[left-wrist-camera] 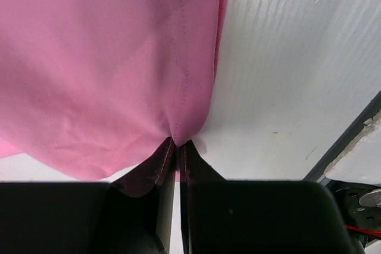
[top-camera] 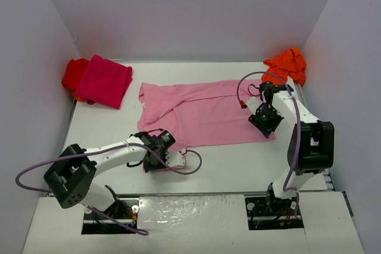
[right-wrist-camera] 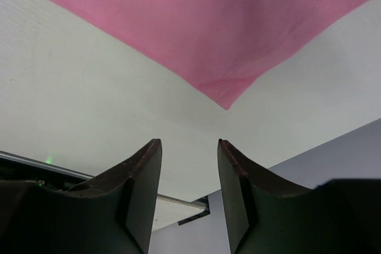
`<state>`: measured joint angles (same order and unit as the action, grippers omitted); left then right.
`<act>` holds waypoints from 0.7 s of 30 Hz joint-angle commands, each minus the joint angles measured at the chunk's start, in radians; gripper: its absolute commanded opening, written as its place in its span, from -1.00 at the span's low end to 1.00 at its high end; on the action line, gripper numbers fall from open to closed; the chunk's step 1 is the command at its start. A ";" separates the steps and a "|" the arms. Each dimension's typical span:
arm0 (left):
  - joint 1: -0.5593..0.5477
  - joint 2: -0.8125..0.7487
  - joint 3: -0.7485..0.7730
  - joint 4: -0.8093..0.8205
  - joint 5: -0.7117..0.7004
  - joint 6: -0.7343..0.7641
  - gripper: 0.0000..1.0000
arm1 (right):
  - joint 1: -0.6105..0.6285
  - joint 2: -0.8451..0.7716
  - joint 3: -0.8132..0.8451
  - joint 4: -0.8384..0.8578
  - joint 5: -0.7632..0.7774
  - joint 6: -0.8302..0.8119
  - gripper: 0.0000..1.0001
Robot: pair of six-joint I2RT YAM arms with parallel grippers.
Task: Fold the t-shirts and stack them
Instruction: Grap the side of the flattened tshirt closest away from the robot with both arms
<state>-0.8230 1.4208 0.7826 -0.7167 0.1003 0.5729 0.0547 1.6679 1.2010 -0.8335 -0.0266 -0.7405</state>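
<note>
The light pink t-shirt (top-camera: 202,114) lay spread across the table (top-camera: 238,159), its near hem pinched in the closed left gripper (left-wrist-camera: 177,147). The right gripper (right-wrist-camera: 189,147) hung empty, jaws apart, just beside its right corner. The magenta t-shirt (top-camera: 106,81) lay on the red t-shirt (top-camera: 72,73) far left, and the orange t-shirt (top-camera: 287,63) was bunched far right.

Plain light pink cloth t-shirt (top-camera: 208,114); plain magenta cloth t-shirt (top-camera: 106,81); red cloth t-shirt (top-camera: 72,74); orange cloth t-shirt (top-camera: 289,63); white table (top-camera: 226,165).

Four shirts counted: one pink shirt (top-camera: 208,114), one magenta shirt (top-camera: 106,80), one red shirt (top-camera: 74,72), one orange shirt (top-camera: 287,63). Two arms: left arm (top-camera: 113,154), right arm (top-camera: 297,117). Two grippers: left gripper (left-wrist-camera: 177,144), right gripper (right-wrist-camera: 189,144). One table (top-camera: 238,165).
</note>
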 commanded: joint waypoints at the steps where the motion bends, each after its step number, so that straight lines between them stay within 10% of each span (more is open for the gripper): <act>1: 0.002 -0.070 0.039 -0.040 -0.073 -0.017 -1.00 | 0.017 -0.020 -0.029 -0.089 0.022 -0.074 -0.14; 21: 0.062 -0.043 0.057 0.002 -0.068 -0.015 -1.00 | 0.133 0.226 -0.035 0.095 0.344 0.035 -0.05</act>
<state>-0.7756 1.4109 0.8211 -0.7190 0.0418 0.5644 0.1647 1.8645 1.1542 -0.7417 0.2020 -0.7405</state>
